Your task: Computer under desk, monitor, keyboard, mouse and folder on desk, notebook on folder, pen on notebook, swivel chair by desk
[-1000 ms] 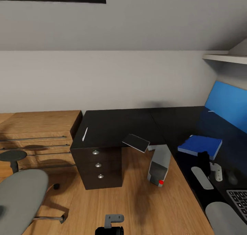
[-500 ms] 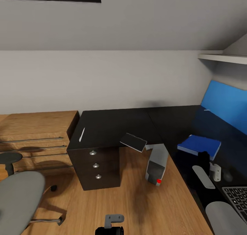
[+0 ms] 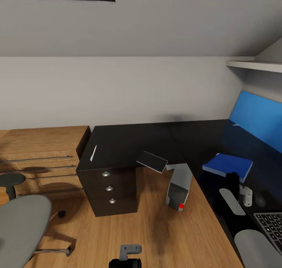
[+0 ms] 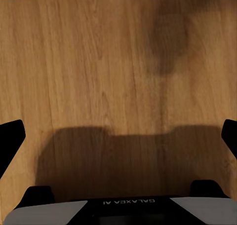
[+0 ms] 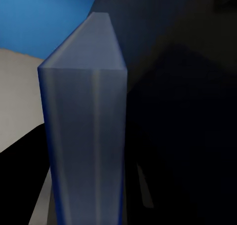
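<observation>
Left pincer (image 4: 118, 136) hangs released over bare wood floor (image 4: 98, 62). Right pincer's state: cannot tell. Pen (image 3: 93, 153) lies on desk (image 3: 129, 142); computer (image 3: 179, 186) underneath; chair (image 3: 19, 225) well apart

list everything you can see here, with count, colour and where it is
desk: 1, black top, blue back panel, L-shaped along the walls
drawer unit: 1, black, three drawers, under desk's left end
pen: 1, white, desk's left end
notebook: 1, dark, overhanging desk's front edge
computer: 1, light grey, leaning under desk
folder: 1, blue, on desk's right part
keyboard: 1, black keys, desk, lower right
dresser: 1, wooden, left
swivel chair: 1, grey, lower left
left tool: open, over wooden floor
right tool: shut on folder
</observation>
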Controlling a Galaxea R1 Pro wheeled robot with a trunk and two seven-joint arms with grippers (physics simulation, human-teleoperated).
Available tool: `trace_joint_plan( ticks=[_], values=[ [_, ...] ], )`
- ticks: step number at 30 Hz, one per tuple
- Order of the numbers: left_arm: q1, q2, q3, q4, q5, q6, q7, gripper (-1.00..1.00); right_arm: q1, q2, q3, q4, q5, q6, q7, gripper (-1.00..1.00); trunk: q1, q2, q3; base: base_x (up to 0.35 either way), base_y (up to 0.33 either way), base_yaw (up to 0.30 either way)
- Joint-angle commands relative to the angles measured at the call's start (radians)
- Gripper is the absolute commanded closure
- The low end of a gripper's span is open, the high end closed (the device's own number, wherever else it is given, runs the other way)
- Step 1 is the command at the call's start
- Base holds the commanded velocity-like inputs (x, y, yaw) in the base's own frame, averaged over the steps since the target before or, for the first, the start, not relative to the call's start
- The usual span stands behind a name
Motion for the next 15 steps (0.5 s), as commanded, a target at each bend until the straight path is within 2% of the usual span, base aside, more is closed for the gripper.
trace_joint_plan(
  ticks=[1, 10, 11, 15],
  values=[
    [-0.001, 0.001, -0.002, -0.001, 0.006, 0.002, 0.008, -1.0, 0.0, -0.001, 0.001, 0.032, -0.04, -0.009, -0.004, 1.0, 0.0, 0.0, -0.002, 0.0, 0.0, 0.0],
    [-0.001, 0.001, -0.002, -0.002, 0.006, 0.002, 0.008, -1.0, 0.0, -0.002, 0.001, 0.031, -0.039, -0.007, -0.005, 1.0, 0.0, 0.0, -0.002, 0.0, 0.0, 0.0],
    [-0.001, 0.0, -0.002, -0.001, 0.006, 0.002, 0.008, -1.0, 0.0, -0.003, 0.0, 0.031, -0.039, -0.007, -0.005, -1.0, 0.0, 0.0, -0.002, 0.0, 0.0, 0.0],
    [-0.001, 0.001, -0.001, -0.001, 0.006, 0.003, 0.003, -1.0, 0.0, -0.003, 0.0, 0.031, -0.039, -0.006, -0.007, -1.0, 0.0, 0.0, -0.002, 0.0, 0.0, 0.0]
  ],
)
